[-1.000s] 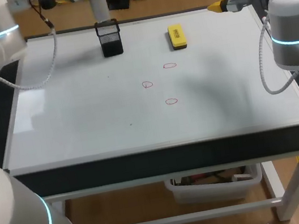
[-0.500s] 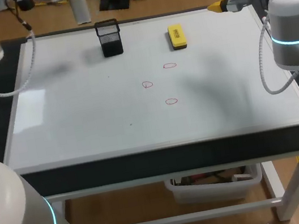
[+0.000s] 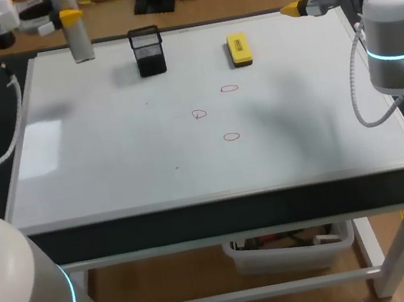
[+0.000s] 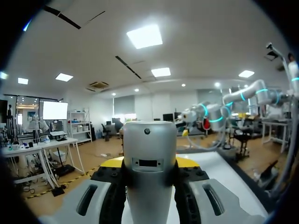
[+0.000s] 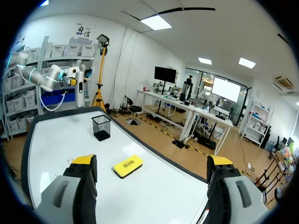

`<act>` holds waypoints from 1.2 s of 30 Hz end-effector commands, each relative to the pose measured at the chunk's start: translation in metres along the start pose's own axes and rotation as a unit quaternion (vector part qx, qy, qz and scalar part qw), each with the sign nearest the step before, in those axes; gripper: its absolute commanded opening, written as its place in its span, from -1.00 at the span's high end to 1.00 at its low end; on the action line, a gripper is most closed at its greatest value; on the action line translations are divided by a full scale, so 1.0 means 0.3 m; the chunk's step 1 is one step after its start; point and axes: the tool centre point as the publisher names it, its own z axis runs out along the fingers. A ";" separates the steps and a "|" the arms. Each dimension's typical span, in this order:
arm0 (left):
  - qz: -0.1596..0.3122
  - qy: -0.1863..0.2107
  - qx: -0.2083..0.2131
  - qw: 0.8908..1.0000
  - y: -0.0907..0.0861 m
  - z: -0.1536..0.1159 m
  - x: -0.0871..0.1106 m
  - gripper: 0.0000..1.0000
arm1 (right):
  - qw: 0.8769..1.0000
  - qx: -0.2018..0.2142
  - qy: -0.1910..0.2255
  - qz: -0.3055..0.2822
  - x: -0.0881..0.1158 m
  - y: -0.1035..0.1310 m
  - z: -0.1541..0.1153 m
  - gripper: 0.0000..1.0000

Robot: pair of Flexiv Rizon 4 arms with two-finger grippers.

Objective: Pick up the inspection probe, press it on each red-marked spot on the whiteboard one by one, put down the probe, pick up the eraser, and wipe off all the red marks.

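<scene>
1. Left pincer [image 4: 149,164] pinches the probe [image 3: 80,41] above the desk's [image 3: 198,220] far-left corner. Risk: the grip slips.
2. Mesh holder [image 3: 147,51] stands between probe and red marks [image 3: 199,113]. Risk: it gets clipped.
3. Right pincer [image 5: 152,186] is spread at the far-right edge, near nothing.

Head camera looks steeply down from behind on the whole whiteboard [image 3: 152,175]; right wrist camera skims it from the far right corner — both catch the eraser [image 3: 238,49] — while left wrist camera, apparently tilted upward, hugs the probe [image 4: 149,172].
</scene>
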 end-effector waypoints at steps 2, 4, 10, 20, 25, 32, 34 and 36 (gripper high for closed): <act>0.005 -0.100 0.008 0.995 0.036 -0.049 0.040 1.00 | 1.000 0.000 0.001 0.000 -0.002 -0.001 0.001 -1.00; 0.006 -0.101 0.011 0.995 0.048 -0.057 0.039 1.00 | 1.000 0.000 0.001 0.000 -0.002 -0.001 0.001 -1.00; 0.006 -0.104 0.010 0.995 0.068 -0.066 0.026 1.00 | 1.000 0.000 0.001 0.000 -0.002 -0.001 0.001 -1.00; -0.003 -0.118 0.003 0.993 0.065 -0.069 0.008 1.00 | 1.000 0.000 0.001 0.000 -0.002 -0.001 0.001 -1.00; -0.003 -0.118 0.003 0.993 0.065 -0.069 0.008 1.00 | 0.981 0.127 0.115 -0.089 -0.122 -0.039 0.077 -1.00; -0.003 -0.118 0.003 0.993 0.065 -0.069 0.008 1.00 | 0.911 0.218 0.286 -0.203 -0.161 -0.072 0.205 -1.00; -0.003 -0.118 0.003 0.993 0.065 -0.069 0.008 1.00 | 0.888 0.234 0.326 -0.225 -0.156 -0.078 0.238 -1.00; -0.003 -0.118 0.003 0.993 0.065 -0.069 0.008 1.00 | 0.861 0.249 0.361 -0.258 -0.151 -0.078 0.265 -1.00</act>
